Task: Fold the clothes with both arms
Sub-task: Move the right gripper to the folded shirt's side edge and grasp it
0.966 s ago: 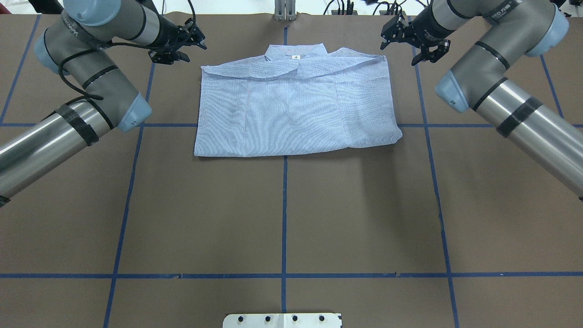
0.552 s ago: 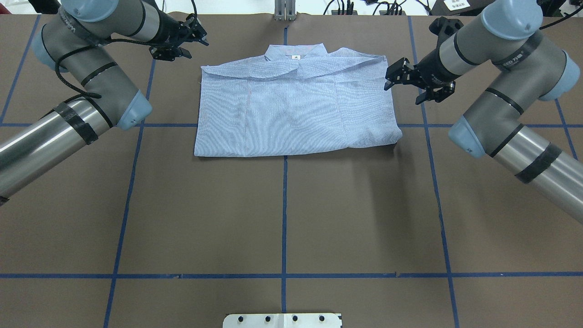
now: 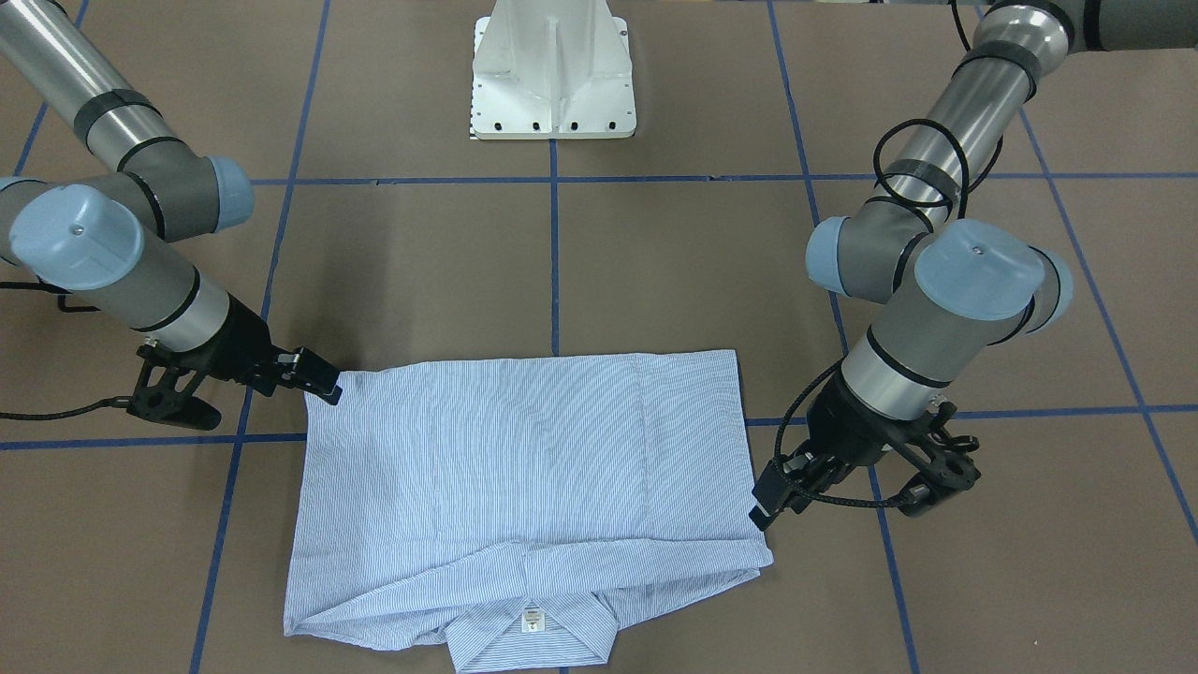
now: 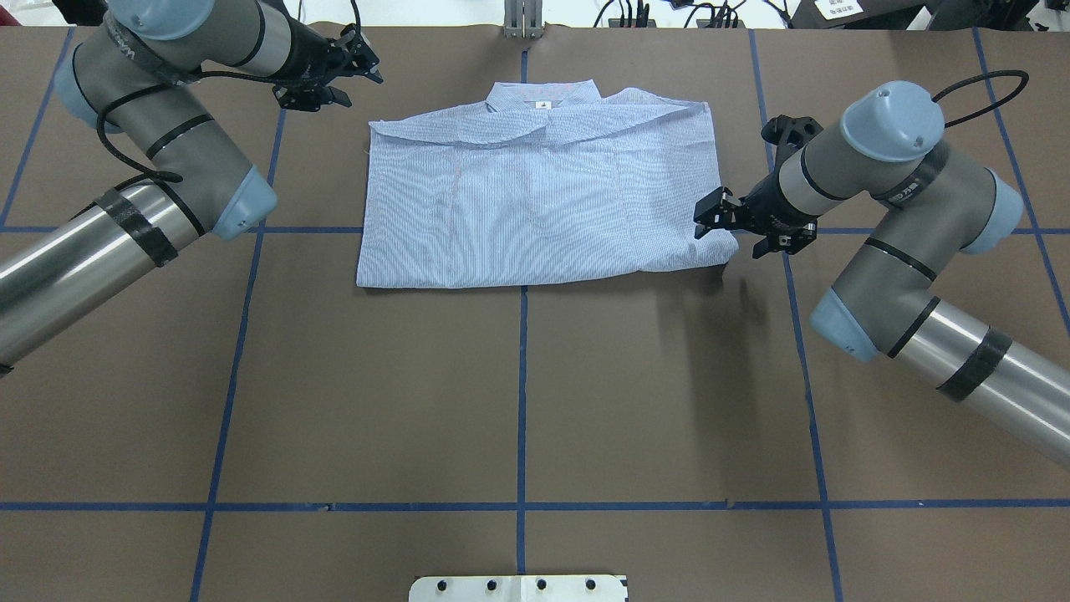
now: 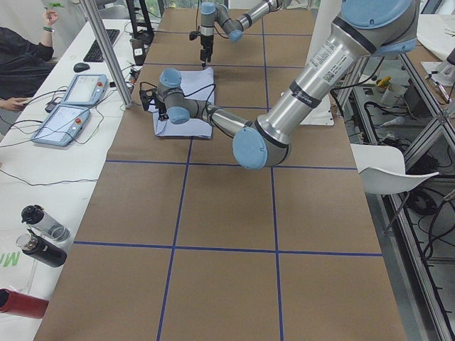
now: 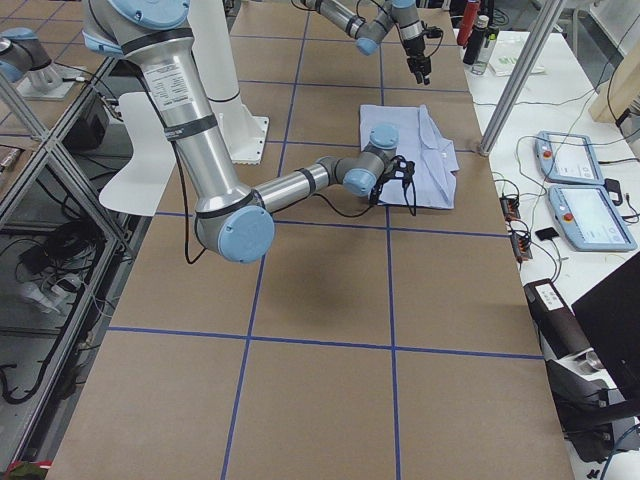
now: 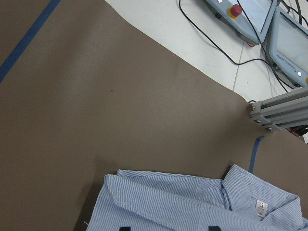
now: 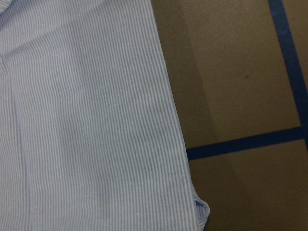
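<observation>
Right now my right gripper (image 4: 740, 230) is low at the shirt's (image 4: 535, 201) near right corner, fingers spread wide, one fingertip (image 3: 323, 388) at the cloth's edge; I cannot tell whether it touches. My left gripper (image 4: 351, 86) hangs higher, beside the collar-end left corner, also spread and holding nothing. The shirt lies folded into a flat rectangle on the far half of the table (image 4: 535, 401), collar (image 3: 529, 637) and white neck label (image 3: 532, 620) toward the far edge from me. Brown paper covers the table, ruled into squares by blue tape (image 4: 522, 393). My white pedestal (image 3: 552, 75) stands at the near edge. Beyond the far edge a white bench carries two pendants (image 6: 590, 215), cables and bottles (image 5: 43, 241), and a person (image 5: 21, 57) sits there.
</observation>
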Motion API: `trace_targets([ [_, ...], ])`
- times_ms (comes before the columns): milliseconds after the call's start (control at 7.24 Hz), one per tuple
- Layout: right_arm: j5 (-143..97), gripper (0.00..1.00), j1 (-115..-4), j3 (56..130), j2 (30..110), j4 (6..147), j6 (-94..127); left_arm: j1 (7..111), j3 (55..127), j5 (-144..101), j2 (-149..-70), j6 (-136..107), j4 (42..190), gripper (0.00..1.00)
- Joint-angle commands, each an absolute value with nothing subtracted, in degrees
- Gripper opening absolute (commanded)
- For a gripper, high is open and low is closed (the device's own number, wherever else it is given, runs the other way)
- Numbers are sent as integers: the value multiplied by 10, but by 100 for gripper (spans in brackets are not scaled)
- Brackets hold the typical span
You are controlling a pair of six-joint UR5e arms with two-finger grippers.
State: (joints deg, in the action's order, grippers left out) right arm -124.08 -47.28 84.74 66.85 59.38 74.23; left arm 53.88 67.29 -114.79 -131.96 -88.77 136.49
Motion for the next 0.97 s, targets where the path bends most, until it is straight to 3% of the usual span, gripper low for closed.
trace_targets([
  [0, -1237, 66, -465, 846, 670, 594, 743, 540, 673, -1148, -1319, -888, 1364, 62],
  [138, -1236, 18, -465, 846, 671, 593, 744, 540, 673, -1147, -1319, -888, 1365, 62],
  [276, -1236, 0, -465, 849, 679, 592, 743, 540, 674, -1147, -1319, -888, 1365, 62],
  [552, -1242, 0, -467, 866, 698, 590, 743, 541, 690, -1147, -1307, -888, 1365, 59],
  [828, -1273, 0, -452, 970, 784, 589, 742, 541, 716, -1147, -1291, -888, 1364, 57],
])
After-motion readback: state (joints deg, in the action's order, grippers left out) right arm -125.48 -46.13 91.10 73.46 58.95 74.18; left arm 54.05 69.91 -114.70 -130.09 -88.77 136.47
